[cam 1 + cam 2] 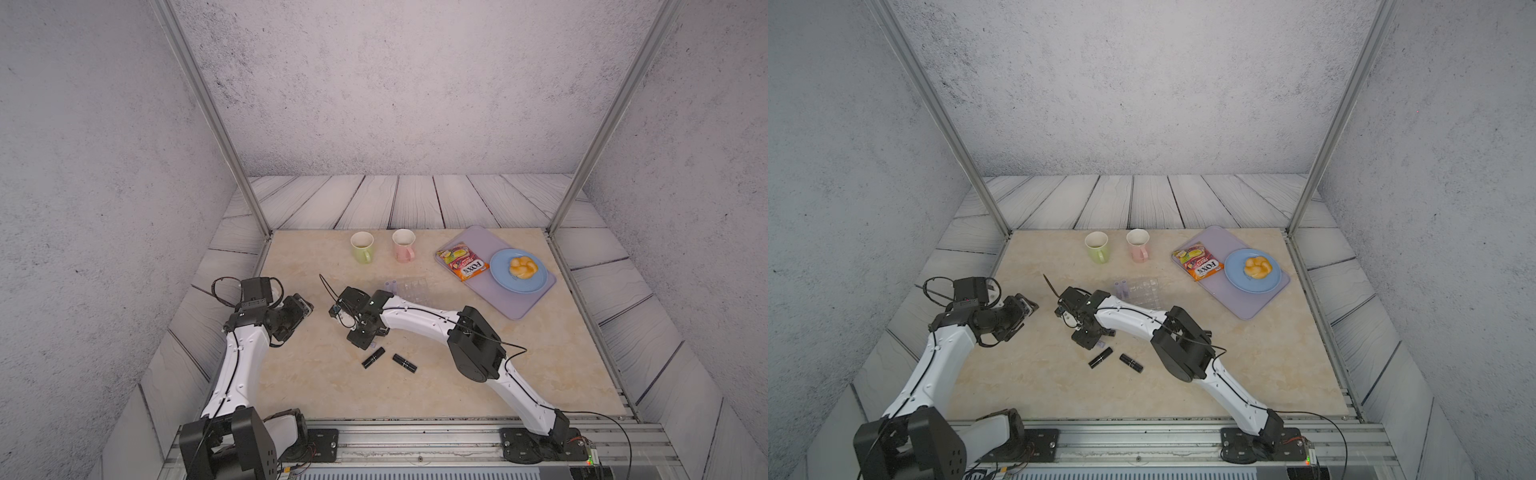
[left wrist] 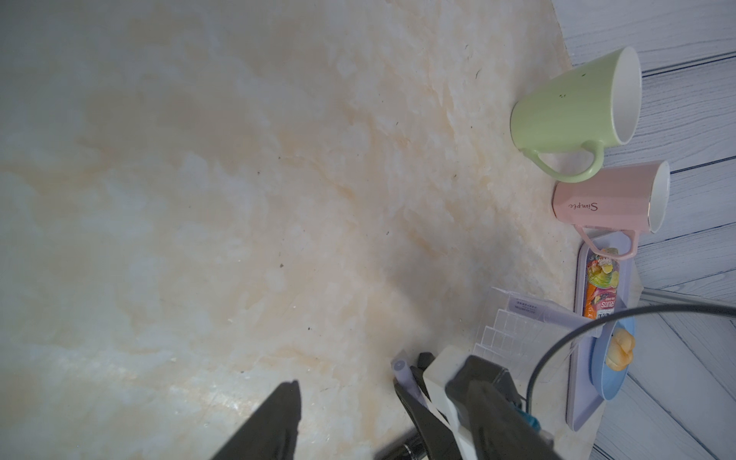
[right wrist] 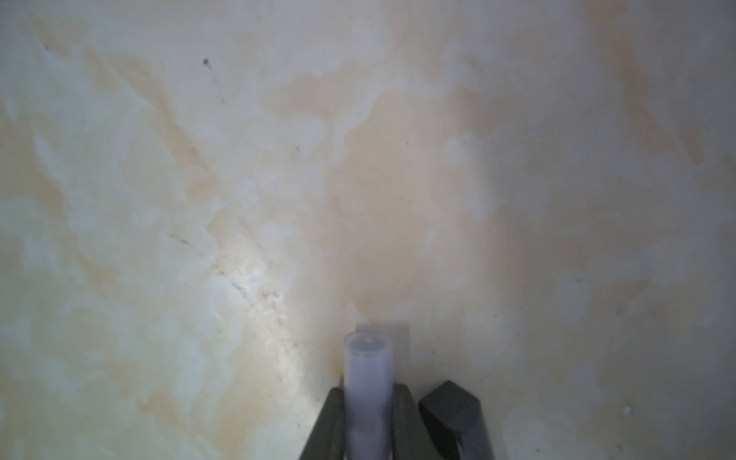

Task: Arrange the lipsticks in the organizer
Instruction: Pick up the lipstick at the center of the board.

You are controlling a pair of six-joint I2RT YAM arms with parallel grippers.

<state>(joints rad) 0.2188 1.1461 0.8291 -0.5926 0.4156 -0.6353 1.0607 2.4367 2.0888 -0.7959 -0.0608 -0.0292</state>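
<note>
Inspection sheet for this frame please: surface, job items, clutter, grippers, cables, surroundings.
Surface: beige marbled table, no spills seen.
Job's things: black lipsticks, two, lying on table; standing lilac lipsticks, two, in organizer; held lilac lipstick in right gripper.
Clutter: green mug, pink mug, lilac tray with snack packet, blue plate and bun.
Grippers: left gripper open, empty; right gripper shut on it.
Cables: black cable looped at left wrist, slack cable off right arm.
Surroundings: grey walls, aluminium posts.

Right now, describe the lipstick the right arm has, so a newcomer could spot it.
Find the white right arm reaching over the middle of the marble table. Its fingers pinch a pale lilac lipstick, unlike the two black lipsticks lying loose just beside.
</note>
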